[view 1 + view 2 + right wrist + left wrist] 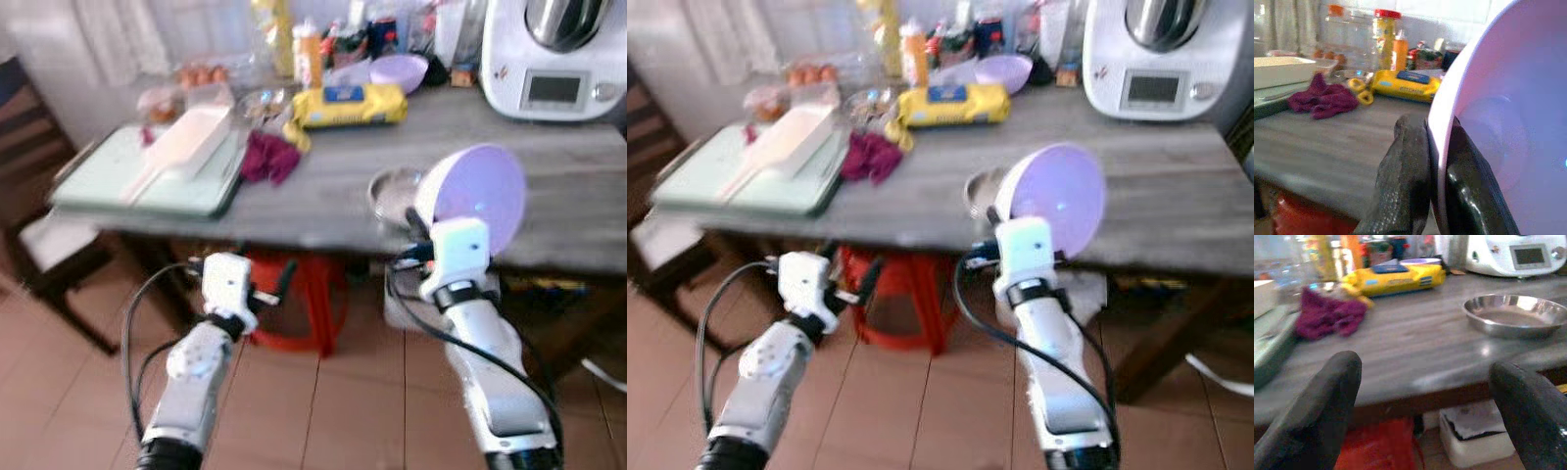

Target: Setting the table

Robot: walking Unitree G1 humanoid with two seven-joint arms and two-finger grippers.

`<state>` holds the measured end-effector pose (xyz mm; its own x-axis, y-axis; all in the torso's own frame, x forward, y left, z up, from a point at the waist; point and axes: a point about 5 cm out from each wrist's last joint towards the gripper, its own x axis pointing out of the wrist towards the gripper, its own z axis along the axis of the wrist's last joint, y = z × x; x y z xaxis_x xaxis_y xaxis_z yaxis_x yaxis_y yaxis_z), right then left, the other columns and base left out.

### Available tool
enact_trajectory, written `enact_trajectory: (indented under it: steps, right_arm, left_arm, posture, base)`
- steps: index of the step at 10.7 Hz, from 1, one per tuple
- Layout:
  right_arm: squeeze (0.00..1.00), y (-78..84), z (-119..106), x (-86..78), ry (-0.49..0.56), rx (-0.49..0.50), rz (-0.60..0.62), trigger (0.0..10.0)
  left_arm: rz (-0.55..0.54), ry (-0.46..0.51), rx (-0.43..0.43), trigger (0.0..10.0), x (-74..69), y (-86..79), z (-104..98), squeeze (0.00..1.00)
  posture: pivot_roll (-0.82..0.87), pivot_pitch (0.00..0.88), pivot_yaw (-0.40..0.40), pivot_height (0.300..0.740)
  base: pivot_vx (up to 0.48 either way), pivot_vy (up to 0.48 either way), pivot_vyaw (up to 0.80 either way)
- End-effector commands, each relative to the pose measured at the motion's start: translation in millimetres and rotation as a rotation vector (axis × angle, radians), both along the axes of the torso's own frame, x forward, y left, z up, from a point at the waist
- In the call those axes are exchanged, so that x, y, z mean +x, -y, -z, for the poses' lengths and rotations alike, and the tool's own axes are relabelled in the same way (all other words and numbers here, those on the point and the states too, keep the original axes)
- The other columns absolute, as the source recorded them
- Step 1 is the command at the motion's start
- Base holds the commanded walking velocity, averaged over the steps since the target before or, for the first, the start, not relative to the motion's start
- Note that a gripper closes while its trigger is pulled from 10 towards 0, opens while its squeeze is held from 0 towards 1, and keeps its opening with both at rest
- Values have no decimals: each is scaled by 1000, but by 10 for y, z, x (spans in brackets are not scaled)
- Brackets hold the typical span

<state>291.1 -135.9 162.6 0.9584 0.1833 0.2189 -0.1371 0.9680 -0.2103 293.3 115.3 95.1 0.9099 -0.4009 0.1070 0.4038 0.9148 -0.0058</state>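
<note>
Above the near edge of your grey table (323, 196), your right gripper (1436, 161) pinches the rim of the lilac bowl (480, 196), tilted beside the steel dish (1515, 313). Your left gripper (269, 291), fingers spread wide, sits in front of the table's near edge.

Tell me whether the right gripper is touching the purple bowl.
Touching. The right wrist view shows the right gripper with one black finger on each side of the purple bowl, pinching its rim with no gap.
</note>
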Motion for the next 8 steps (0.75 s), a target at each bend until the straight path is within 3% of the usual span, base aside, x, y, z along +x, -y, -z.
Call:
enact_trajectory:
  steps: [1, 5, 8]
  right_arm:
    - [0, 4, -85, -9, 36, -8, -7, 10000]
    - [0, -38, -130, -10, 57, -39, -26, 10000]
    - [0, -30, -157, 7, 65, -59, -34, 10000]
  left_arm:
    - [8, 9, 2, 10000, 3, 29, -22, 0]
    - [8, 17, 0, 10000, 1, 29, -38, 0]
    - [43, 43, -13, 10000, -58, 4, -85, 0]
  posture:
    - [-102, 67, 84, 740]
    - [-101, 65, 78, 740]
    - [-97, 63, 71, 740]
  base:
    - [480, 0, 0]
    - [480, 0, 0]
    - [96, 0, 0]
